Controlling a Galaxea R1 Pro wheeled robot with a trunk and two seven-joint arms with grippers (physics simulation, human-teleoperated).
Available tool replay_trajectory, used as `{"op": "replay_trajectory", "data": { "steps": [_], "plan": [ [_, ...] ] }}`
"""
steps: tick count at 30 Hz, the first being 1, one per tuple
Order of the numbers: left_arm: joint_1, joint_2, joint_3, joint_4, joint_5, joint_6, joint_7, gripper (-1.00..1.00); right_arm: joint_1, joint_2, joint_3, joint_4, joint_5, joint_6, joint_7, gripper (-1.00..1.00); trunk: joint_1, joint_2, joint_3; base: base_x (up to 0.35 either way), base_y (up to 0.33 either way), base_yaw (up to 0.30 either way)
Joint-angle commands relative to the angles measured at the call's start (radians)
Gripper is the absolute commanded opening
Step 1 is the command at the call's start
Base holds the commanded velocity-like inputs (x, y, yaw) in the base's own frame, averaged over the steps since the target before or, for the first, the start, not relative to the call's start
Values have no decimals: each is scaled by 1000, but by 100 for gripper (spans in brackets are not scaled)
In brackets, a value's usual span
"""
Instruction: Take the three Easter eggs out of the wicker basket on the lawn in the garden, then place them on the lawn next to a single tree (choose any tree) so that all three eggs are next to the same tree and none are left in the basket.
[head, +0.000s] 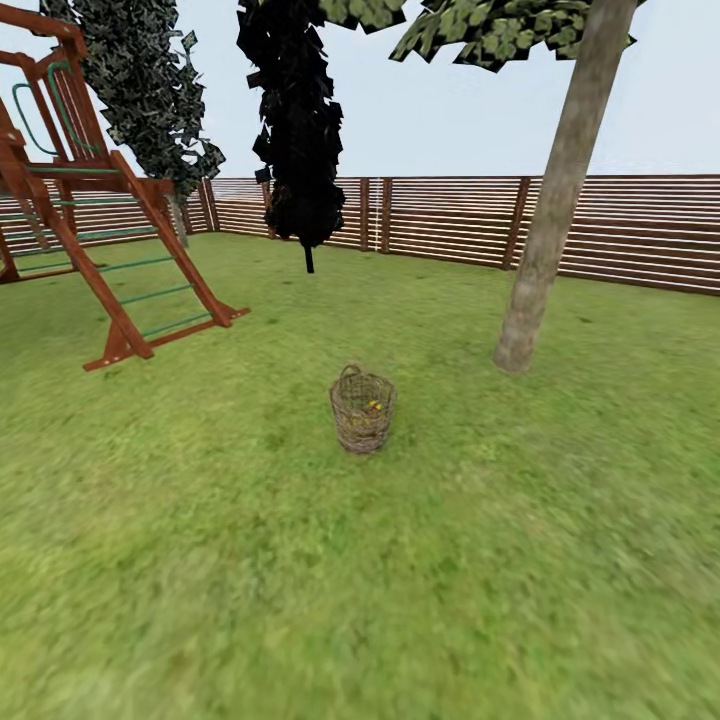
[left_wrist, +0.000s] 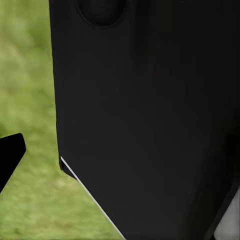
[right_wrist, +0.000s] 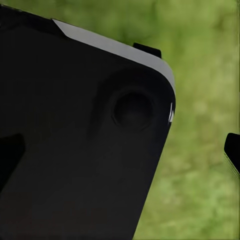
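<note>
The wicker basket (head: 362, 410) stands upright on the lawn (head: 300, 560), well ahead of the robot and far out of reach of either hand. Specks of yellow and red, the Easter eggs (head: 374, 406), show through its woven side. The tree (head: 545, 230) rises near the basket, to its right and a little beyond. Both wrist views are mostly blocked by dark robot body over grass, so how far each hand is open cannot be told.
</note>
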Motion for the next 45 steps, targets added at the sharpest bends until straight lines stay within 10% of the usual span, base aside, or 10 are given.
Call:
{"op": "replay_trajectory", "data": {
  "steps": [1,41,45],
  "plan": [
    [0,0,5,0,1,-2,-1,100,0,0,3,1,2,-3,0,100,1,0,-1,338,105,0],
    [-1,1,45,-5,-2,1,-2,100,-1,0,0,3,-6,12,32,100,1,0,-1,315,99,0],
    [-64,58,47,-71,0,53,-5,100,-83,-3,-5,-60,-14,173,50,100,1,0,-1,6,2,0]
  ]
}}
